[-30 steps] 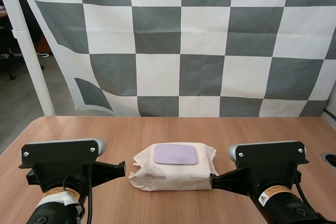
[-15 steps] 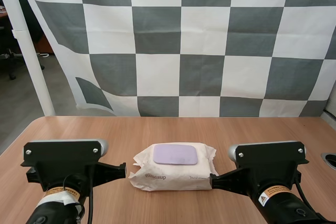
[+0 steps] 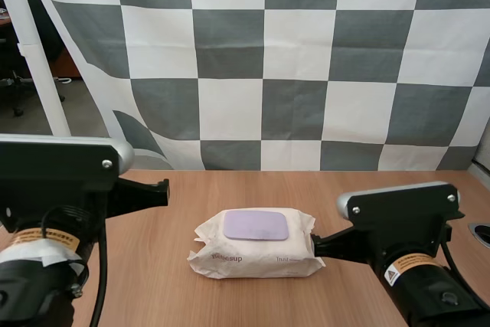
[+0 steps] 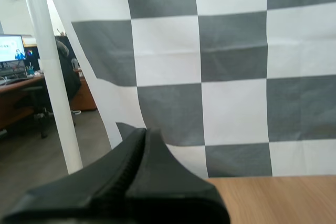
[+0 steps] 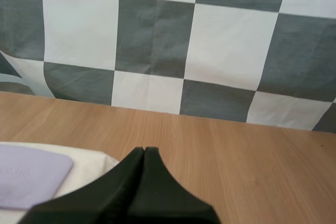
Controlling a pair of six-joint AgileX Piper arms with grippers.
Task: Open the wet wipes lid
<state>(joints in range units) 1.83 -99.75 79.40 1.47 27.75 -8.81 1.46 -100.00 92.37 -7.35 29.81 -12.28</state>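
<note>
A white wet wipes pack (image 3: 253, 254) lies flat on the middle of the wooden table (image 3: 344, 185), its lilac lid (image 3: 256, 225) closed on top. My left gripper (image 3: 162, 188) hangs above the table to the pack's left, fingers together in one wedge (image 4: 144, 134), holding nothing. My right gripper (image 3: 315, 246) is low beside the pack's right end, also shut on nothing (image 5: 144, 151). In the right wrist view the lilac lid (image 5: 26, 177) and the white pack (image 5: 92, 162) lie just beside the fingertips.
Bare tabletop surrounds the pack on all sides. A round dark grommet (image 3: 482, 233) sits at the table's right edge. A white pole (image 3: 37, 67) stands beyond the table's far left corner.
My left arm has lifted well up and away from the pack's left end. My right arm has risen slightly and stays by the pack's right end. The pack has not moved.
</note>
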